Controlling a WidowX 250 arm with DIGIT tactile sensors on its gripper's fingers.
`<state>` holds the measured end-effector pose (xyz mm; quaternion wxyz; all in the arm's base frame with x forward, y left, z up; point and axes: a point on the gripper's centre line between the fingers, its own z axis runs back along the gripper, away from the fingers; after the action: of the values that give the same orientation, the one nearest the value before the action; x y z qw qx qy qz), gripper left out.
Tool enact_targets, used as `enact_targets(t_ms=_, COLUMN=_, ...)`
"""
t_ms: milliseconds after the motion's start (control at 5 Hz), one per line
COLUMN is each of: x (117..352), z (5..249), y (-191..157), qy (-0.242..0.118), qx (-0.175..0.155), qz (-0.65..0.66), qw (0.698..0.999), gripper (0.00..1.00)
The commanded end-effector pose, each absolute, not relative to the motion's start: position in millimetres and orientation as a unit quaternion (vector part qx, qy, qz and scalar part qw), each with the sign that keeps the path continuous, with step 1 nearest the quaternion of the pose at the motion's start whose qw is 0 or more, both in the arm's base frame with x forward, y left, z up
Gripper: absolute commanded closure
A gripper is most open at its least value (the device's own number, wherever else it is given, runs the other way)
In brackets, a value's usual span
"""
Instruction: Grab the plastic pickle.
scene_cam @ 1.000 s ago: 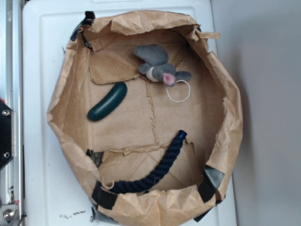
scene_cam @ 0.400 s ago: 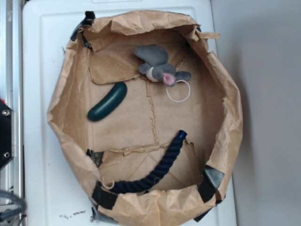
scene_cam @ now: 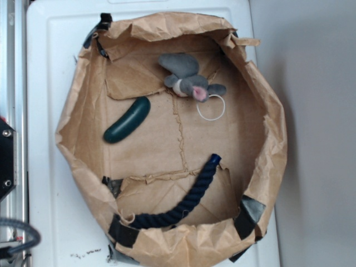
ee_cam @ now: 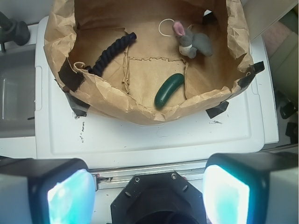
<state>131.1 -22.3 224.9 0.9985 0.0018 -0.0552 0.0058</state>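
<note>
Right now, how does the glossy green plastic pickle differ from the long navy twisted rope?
The glossy green plastic pickle is short and smooth; the long navy twisted rope is far longer and ridged. The pickle lies clear of the paper wall; the rope's lower end runs against it. Both are curved and rest inside the paper.

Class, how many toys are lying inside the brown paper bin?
3: the plastic pickle at left, the grey plush mouse at the far edge, the navy rope along the near wall. None seems hidden.
</note>
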Motion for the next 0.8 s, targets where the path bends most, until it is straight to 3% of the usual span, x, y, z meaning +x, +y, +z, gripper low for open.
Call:
enact_targets(t_ms=0, x=143.5, z=225.1, y=-11.4, qy=-0.067, qx=-0.001, qz=0.038, qw=0.997, gripper=0.0)
enact_targets(t_ms=400, x=189.7, z=201.4, y=15.3, qy=-0.073, qx=0.022, qz=0.067, qw=0.995, gripper=0.0)
enact_targets(t_ms=600, x=238.6, z=177.0, y=37.0, qy=-0.055, qx=0.025, qz=0.087, qw=0.994, gripper=0.0)
